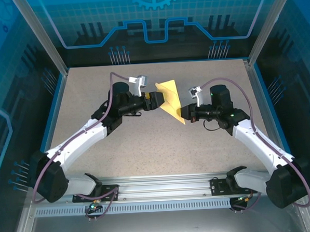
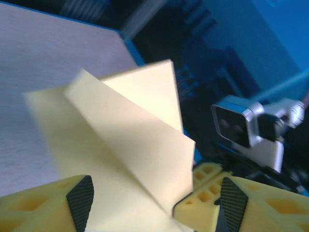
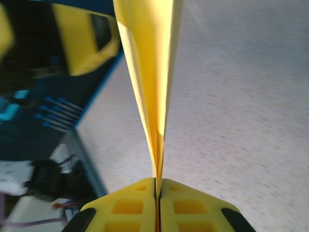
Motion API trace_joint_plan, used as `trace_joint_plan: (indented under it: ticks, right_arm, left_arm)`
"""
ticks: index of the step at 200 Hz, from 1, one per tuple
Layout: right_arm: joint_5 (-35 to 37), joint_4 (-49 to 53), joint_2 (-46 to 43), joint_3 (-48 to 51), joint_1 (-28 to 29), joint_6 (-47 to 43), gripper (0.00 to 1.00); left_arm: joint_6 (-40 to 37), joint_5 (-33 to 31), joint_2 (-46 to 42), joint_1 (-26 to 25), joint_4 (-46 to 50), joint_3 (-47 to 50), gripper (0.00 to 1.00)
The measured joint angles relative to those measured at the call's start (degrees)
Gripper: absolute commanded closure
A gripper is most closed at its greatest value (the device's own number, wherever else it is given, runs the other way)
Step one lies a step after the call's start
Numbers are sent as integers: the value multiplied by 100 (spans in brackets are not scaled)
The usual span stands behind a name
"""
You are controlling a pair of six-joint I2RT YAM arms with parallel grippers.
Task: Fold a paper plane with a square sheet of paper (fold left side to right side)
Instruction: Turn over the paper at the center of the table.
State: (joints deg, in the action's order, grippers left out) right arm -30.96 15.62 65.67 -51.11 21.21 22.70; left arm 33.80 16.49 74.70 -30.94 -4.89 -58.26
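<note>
Above the middle of the table (image 1: 146,147), the sheet of paper (image 1: 170,98) hangs clear of the surface as a creased, pointed wedge between the two arms. The right claw (image 3: 157,186) is pressed together on the wedge's near corner, with both layers running edge-on out of its fingers. That grip seems meant to keep the layers from springing apart. The left claw (image 2: 155,203) is spread wide, one finger on each side of the paper at the opposite edge, and pinches nothing. Holding the paper in the air probably gives that claw room to reach both faces, which a sheet lying flat would not allow. I judge the next step to be closing on the loose flap to carry it across to the right side.
</note>
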Motion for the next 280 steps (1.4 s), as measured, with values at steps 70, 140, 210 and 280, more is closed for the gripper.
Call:
trace_joint_plan:
  ticks: [70, 140, 210, 280]
  right_arm:
    - [5880, 2732, 1718, -1652, 2479, -739, 92]
    - [8846, 3882, 4529, -2900, 3445, -992, 89]
    - [8345, 3746, 5386, -3008, 3550, -1368, 45]
    - [5681, 3167, 2618, -1858, 3257, -1473, 14]
  left_arm:
    - [841, -3805, -1200, 2, 2065, 380, 18]
    - [1311, -4865, -1353, 7, 2990, 407, 16]
    - [1412, -4889, -1353, 52, 3165, 407, 14]
    - [1344, -4459, -1060, 168, 3034, 404, 11]
